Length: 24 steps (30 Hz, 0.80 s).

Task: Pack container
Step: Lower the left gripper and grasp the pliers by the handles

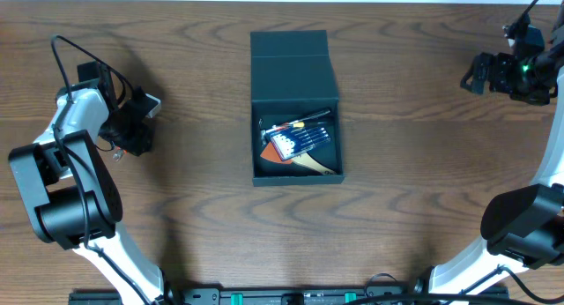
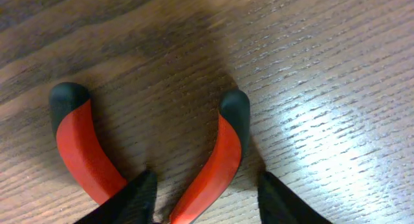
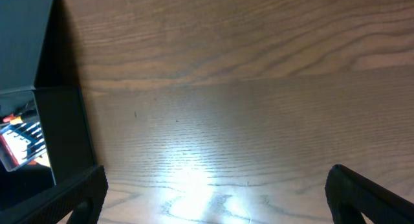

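The container (image 1: 255, 146), a dark teal-grey box, lies at mid-table with its flap lid (image 1: 289, 63) folded back. Inside it are a clear case of small screwdrivers (image 1: 298, 139) and other hand tools. Pliers with red and black handles (image 2: 81, 146) lie on the wood at the far left. My left gripper (image 2: 207, 185) hangs low over them, its jaws astride the right-hand handle (image 2: 226, 153), with a gap still showing at the right finger (image 2: 284, 201). My right gripper (image 3: 220, 198) is wide open over bare wood at the far right, empty. The container's wall (image 3: 61, 130) shows to its left.
The table's back edge runs close behind the lid. The left arm's base (image 1: 62, 199) stands at the front left and the right arm's base (image 1: 520, 221) at the front right.
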### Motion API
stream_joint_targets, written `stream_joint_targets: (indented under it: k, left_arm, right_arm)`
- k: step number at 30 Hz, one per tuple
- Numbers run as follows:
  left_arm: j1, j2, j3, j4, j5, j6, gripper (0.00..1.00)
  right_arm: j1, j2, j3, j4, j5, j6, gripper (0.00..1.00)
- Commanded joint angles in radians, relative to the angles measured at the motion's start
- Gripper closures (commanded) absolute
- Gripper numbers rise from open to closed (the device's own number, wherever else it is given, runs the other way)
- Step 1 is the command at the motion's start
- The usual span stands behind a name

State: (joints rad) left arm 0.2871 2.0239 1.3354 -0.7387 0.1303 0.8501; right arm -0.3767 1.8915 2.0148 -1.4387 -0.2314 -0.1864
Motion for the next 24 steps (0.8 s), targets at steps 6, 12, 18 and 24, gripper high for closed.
stream_joint_targets:
  k: [6,12,18,24]
  left_arm:
    - [0.003,0.048,-0.008,-0.011,0.016,0.013,0.72]
    - [0.003,0.048,-0.008,-0.011,0.016,0.013,0.81]
    - [0.003,0.048,-0.008,-0.011,0.016,0.013,0.93]
    - [0.003,0.048,-0.008,-0.016,0.016,0.009,0.94]
  right_arm:
    - [-0.002,0.005,-0.002,-0.002,-0.005,0.018,0.01]
    - [-0.002,0.005,-0.002,-0.003,-0.005,0.018,0.01]
    - [-0.002,0.005,-0.002,-0.009,-0.005,0.018,0.01]
    - [-0.002,0.005,-0.002,-0.010,-0.005,0.018,0.01]
